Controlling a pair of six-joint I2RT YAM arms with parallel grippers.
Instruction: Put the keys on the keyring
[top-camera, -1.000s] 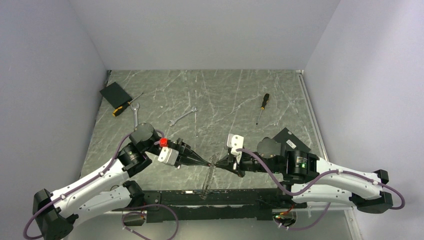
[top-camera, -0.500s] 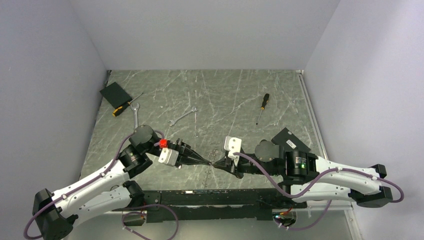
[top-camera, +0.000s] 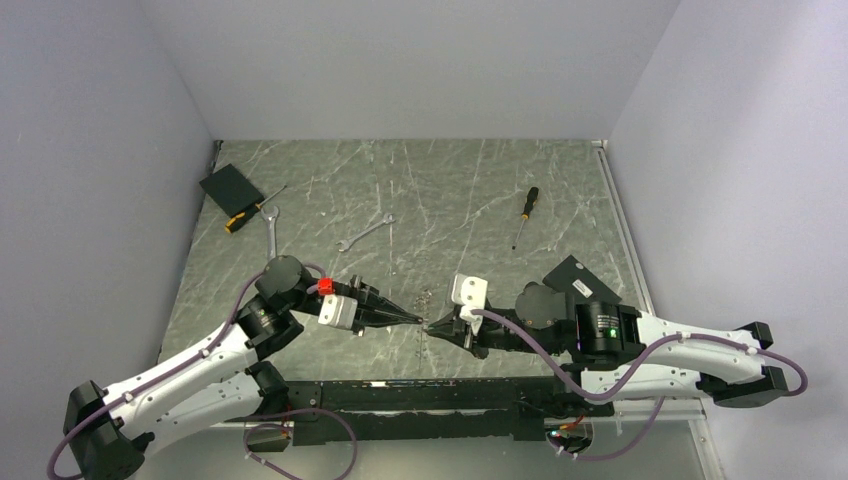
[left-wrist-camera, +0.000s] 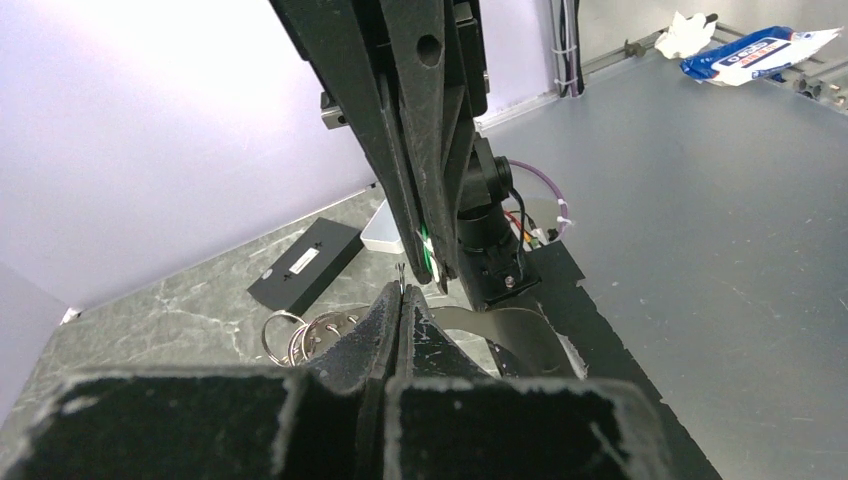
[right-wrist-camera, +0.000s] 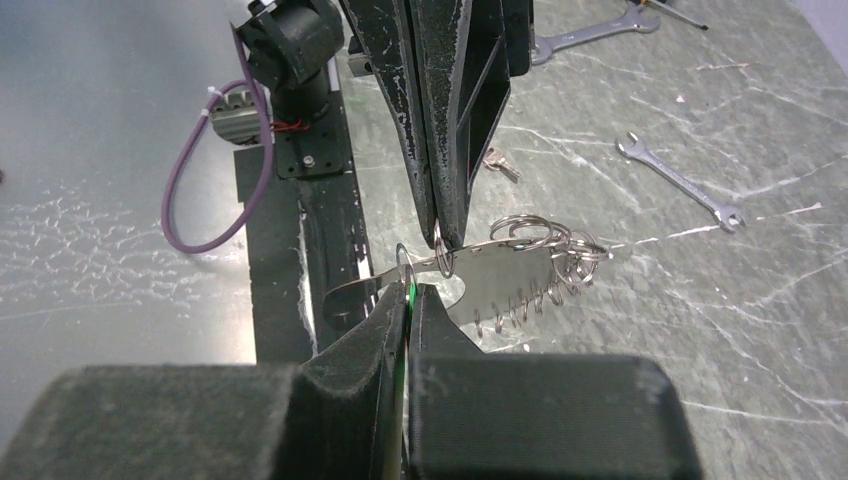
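Observation:
My left gripper (top-camera: 416, 320) is shut on a thin split ring (left-wrist-camera: 401, 270) of the keyring (right-wrist-camera: 510, 270), a flat silvery strip carrying several split rings that hangs below the tips (top-camera: 425, 345). My right gripper (top-camera: 434, 326) is shut on the green-headed key (right-wrist-camera: 408, 296), of which only a green edge shows between the pads. The two grippers meet tip to tip above the table's near middle. In the right wrist view the left fingers (right-wrist-camera: 440, 150) come down to the ring (right-wrist-camera: 443, 258) just past my green key. A small silvery key (right-wrist-camera: 497, 163) lies on the table beyond.
Two silver wrenches (top-camera: 365, 232) (top-camera: 272, 228) and a black-and-orange screwdriver (top-camera: 250, 213) lie at the far left by a black box (top-camera: 230, 188). Another screwdriver (top-camera: 525, 215) lies at the far right. A black box (top-camera: 572, 275) sits by the right arm.
My right gripper has risen a little, its tip still close to the left gripper's tip. Both tips have barely shifted over the table, and the hanging keyring looks shorter.

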